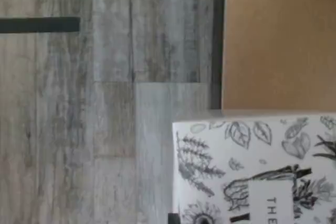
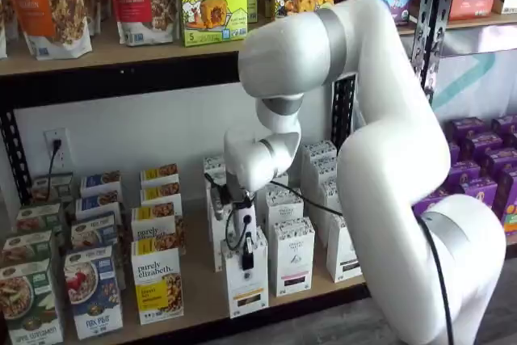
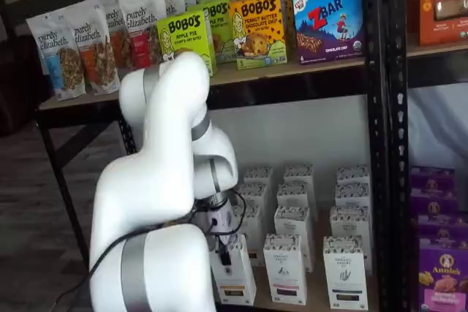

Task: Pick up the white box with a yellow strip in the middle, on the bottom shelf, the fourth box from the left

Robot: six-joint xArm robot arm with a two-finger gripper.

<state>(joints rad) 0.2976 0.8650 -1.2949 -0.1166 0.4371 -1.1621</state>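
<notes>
Here, in the wrist view, the white box [image 1: 254, 169] shows its speckled, leaf-printed top close under the camera, with the tan board of the bottom shelf [image 1: 278, 51] beside it and grey floor planks [image 1: 105, 103] beyond the shelf's dark edge; only a black fingertip shows at the bottom edge of this view. In a shelf view the gripper [image 2: 246, 252] hangs from the bent white arm [image 2: 380, 143] and sits down on the top of the white box [image 2: 246, 288], which stands upright at the front edge of the bottom shelf [image 2: 202, 300], just right of the yellow-labelled granola box [image 2: 157, 280] and beside another white carton [image 2: 292, 256]. Its black fingers look clamped narrow on the box's top band, so I judge the box is gripped. In a shelf view from the other side, the gripper [image 3: 223, 250] again rests on the same box [image 3: 234, 279], much hidden by the arm [image 3: 157, 202]. Since the grip seems made, the step to do well is the lift: rise straight and slowly, keep the box upright, and clear the neighbouring cartons and the shelf above before pulling outward. A pinch this high on a tall carton may let it swing or slip.
</notes>
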